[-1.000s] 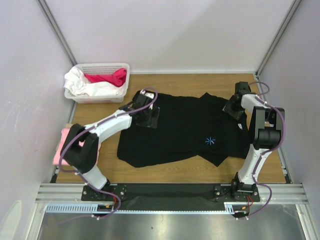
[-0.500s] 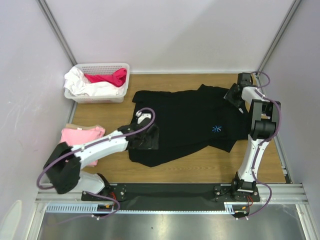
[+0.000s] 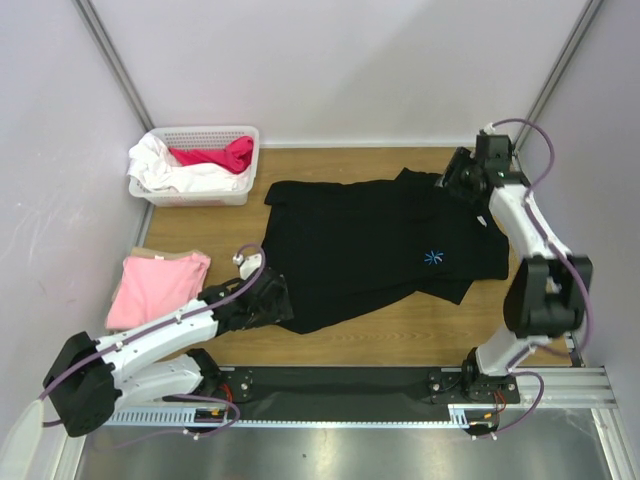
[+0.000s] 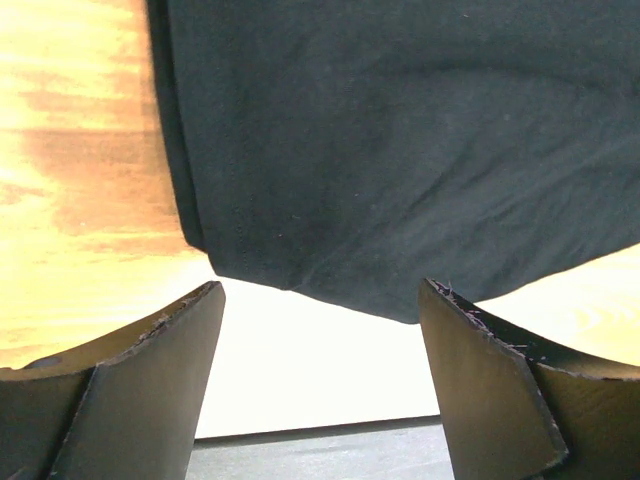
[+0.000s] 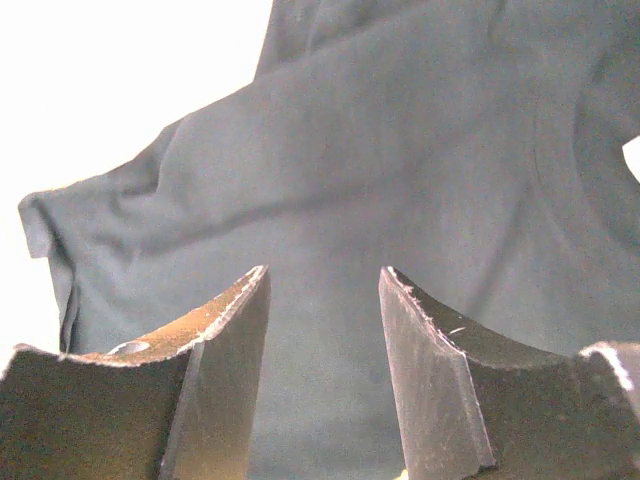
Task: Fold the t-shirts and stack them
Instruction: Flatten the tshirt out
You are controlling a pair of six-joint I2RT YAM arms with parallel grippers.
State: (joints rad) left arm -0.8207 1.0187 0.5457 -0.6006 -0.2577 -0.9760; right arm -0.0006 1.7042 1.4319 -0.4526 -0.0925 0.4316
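Observation:
The black t-shirt (image 3: 380,250) lies spread flat on the wooden table (image 3: 200,230), its pale-blue starburst mark (image 3: 433,258) facing up. The pink t-shirt (image 3: 158,287) rests folded near the table's left edge. My left gripper (image 3: 282,300) sits low at the black shirt's near-left corner. In the left wrist view it (image 4: 320,300) is open and empty, the shirt corner (image 4: 300,270) just ahead of its fingertips. My right gripper (image 3: 448,182) hovers over the shirt's far-right sleeve. In the right wrist view it (image 5: 325,275) is open, with black cloth (image 5: 400,150) under the jaws.
A white basket (image 3: 247,135) holding white and red cloths stands at the table's far-left corner. Grey walls close in the table on both sides and at the back. A metal rail (image 3: 340,385) with the arm bases runs along the near edge.
My left arm has drawn back from the shirt's far-left part to its near-left corner, uncovering the pink shirt. The black shirt has shifted right. The right gripper moved toward the far sleeve.

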